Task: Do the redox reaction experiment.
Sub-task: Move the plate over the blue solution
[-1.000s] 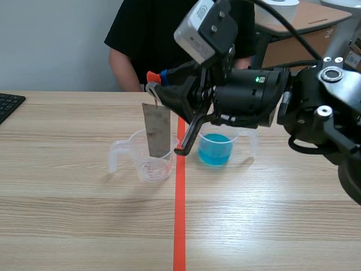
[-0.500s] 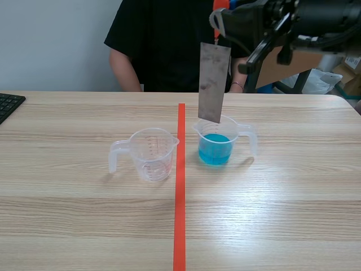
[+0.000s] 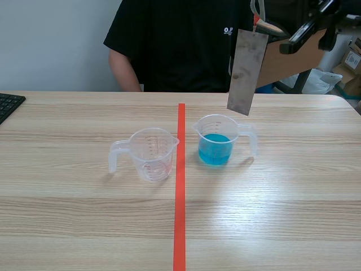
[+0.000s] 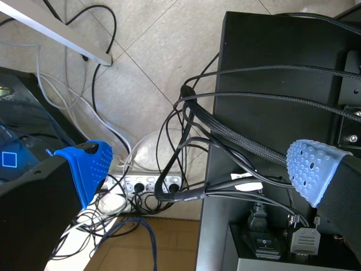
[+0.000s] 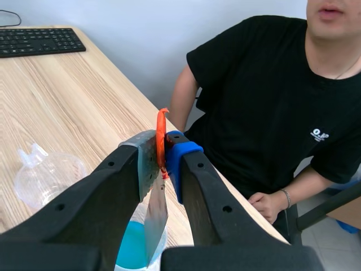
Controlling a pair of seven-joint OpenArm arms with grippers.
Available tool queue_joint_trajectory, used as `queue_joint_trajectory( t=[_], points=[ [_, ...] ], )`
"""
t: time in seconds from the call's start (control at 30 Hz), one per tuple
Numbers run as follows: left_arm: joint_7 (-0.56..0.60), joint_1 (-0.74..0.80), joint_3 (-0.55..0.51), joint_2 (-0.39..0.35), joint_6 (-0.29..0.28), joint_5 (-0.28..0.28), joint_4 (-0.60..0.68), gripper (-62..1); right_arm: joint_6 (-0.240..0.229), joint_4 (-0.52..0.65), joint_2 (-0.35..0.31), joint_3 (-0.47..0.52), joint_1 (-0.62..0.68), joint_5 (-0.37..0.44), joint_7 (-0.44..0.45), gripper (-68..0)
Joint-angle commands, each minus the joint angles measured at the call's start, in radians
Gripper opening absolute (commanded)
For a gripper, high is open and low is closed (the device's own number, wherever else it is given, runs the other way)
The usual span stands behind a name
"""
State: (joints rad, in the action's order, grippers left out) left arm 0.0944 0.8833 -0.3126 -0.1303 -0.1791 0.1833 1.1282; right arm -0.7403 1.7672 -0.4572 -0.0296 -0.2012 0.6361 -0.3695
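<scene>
A grey metal plate (image 3: 247,72) hangs from an orange clip (image 5: 162,141), and my right gripper (image 5: 160,148) is shut on that clip. The plate (image 5: 155,212) dangles slightly tilted, just above the clear cup of blue liquid (image 3: 216,143), not touching it. In the right wrist view the blue liquid cup (image 5: 133,249) lies right under the plate's lower end. An empty clear measuring cup (image 3: 151,153) stands left of the orange tape line. My left gripper (image 4: 197,169) is open, off the table, with nothing between its blue pads (image 4: 89,167).
A person in a black shirt (image 3: 180,45) sits across the table, one hand (image 5: 268,204) near its far edge. A black keyboard (image 3: 8,104) lies at the far left. Under the left gripper are floor cables and a power strip (image 4: 149,183).
My right arm has lifted the plate out of the empty cup and swung it up and to the right, to above the blue liquid cup.
</scene>
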Motion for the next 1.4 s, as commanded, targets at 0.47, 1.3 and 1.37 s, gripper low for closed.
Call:
queue_joint_trajectory(
  t=[0.47,1.3,1.37],
  points=[
    [0.039,0.053,-0.002,-0.078,-0.024,0.018,0.021,1.4,-0.005,-0.158,0.001,-0.129,-0.138,0.003,0.062,-66.0],
    [0.295,0.153,-0.002,-0.771,-0.179,0.437,0.222,-56.2,-0.005,-0.187,0.017,-0.174,-0.167,-0.001,0.068,-66.0],
    [0.311,0.122,-0.002,-0.821,-0.213,0.481,0.231,-56.2,-0.005,-0.187,0.017,-0.174,-0.167,-0.001,0.068,-66.0]
  ],
)
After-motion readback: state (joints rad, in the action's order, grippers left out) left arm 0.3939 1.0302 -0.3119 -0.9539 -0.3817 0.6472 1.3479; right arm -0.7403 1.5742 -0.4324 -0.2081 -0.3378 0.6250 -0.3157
